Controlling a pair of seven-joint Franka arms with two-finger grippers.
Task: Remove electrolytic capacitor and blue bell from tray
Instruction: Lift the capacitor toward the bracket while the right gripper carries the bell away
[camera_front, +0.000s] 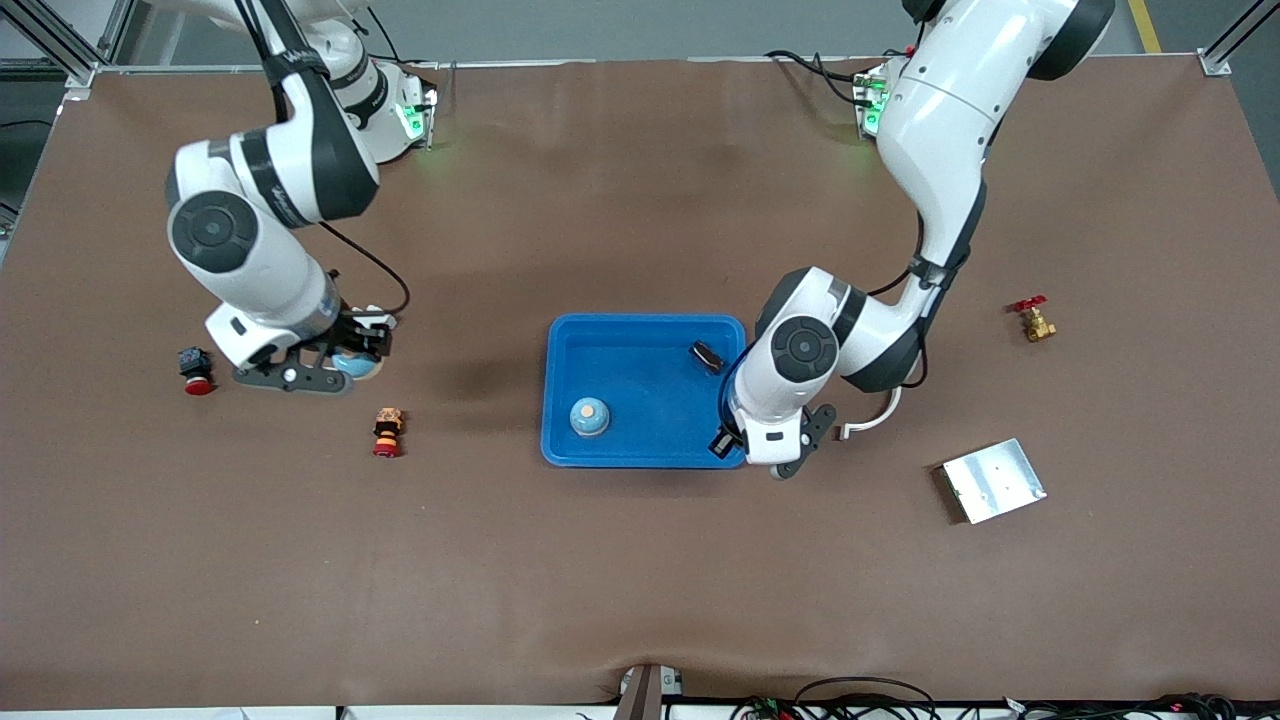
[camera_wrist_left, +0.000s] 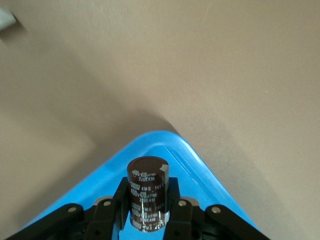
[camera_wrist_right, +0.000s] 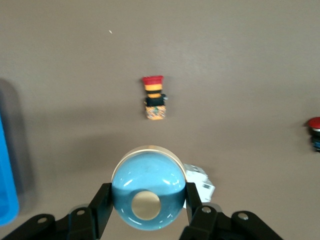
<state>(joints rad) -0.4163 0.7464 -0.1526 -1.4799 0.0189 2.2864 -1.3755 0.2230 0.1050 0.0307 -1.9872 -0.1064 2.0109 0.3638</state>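
Silver square metal plate is nearest the camera, well apart from the bright blue shallow plastic tray. Right end effector is clamped on the blue domed bell, well clear of the tray. A second blue dome sits in the tray. Left end effector is clamped on the brown cylindrical electrolytic capacitor over the tray corner, long axis along the fingers. Bare tabletop lies just outside the rim. Sleeve reads "400v 470".

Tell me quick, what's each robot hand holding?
Left end effector: shut on the capacitor, over the tray.
Right end effector: shut on a blue bell.
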